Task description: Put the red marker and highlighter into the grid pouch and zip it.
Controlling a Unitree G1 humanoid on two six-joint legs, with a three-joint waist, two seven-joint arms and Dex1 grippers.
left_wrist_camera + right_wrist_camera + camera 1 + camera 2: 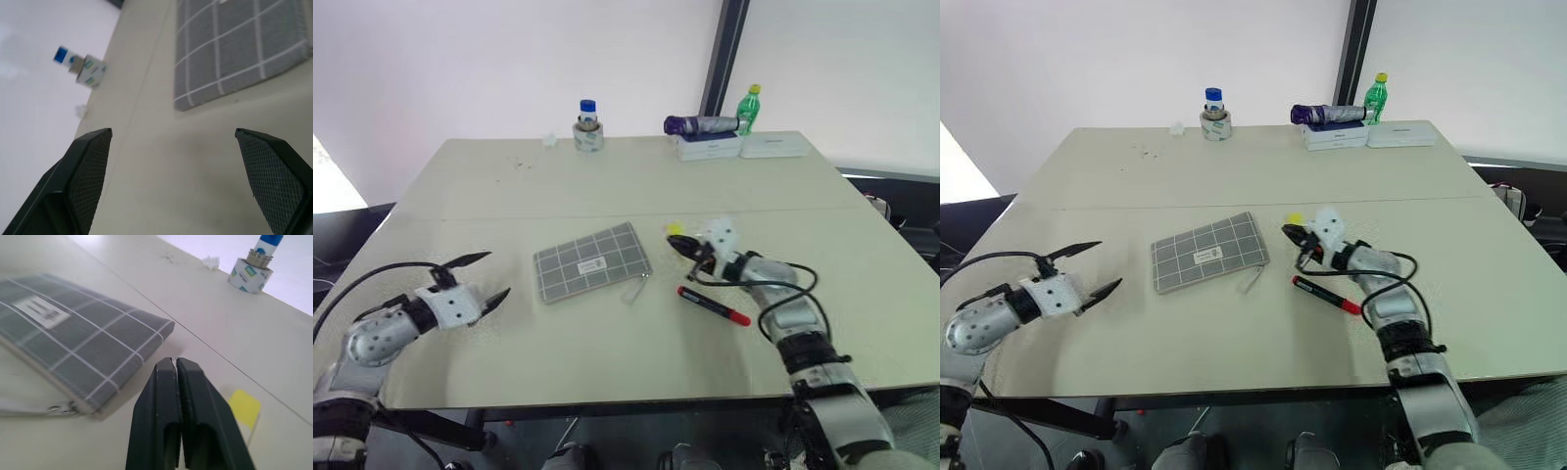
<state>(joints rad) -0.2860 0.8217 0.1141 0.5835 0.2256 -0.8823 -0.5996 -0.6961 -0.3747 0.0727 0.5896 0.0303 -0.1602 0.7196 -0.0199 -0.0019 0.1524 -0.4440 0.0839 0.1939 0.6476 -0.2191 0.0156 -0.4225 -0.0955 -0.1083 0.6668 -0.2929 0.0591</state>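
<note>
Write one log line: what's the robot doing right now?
left gripper: open, empty | right gripper: shut, empty, by highlighter | red marker: on table | grid pouch: flat, nothing in

Silver-grey arms, black cables, black-fingered end effectors.

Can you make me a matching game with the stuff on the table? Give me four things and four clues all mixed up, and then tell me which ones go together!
Things:
1. red marker
2. grid pouch
3. left gripper
4. right gripper

Clues:
A. fingers wide open
B. grey with white lines
C. fingers pressed shut, holding nothing
D. lying on the table, between the pouch and the table's right edge

Pairs: 1-D, 2-B, 3-A, 4-C
</note>
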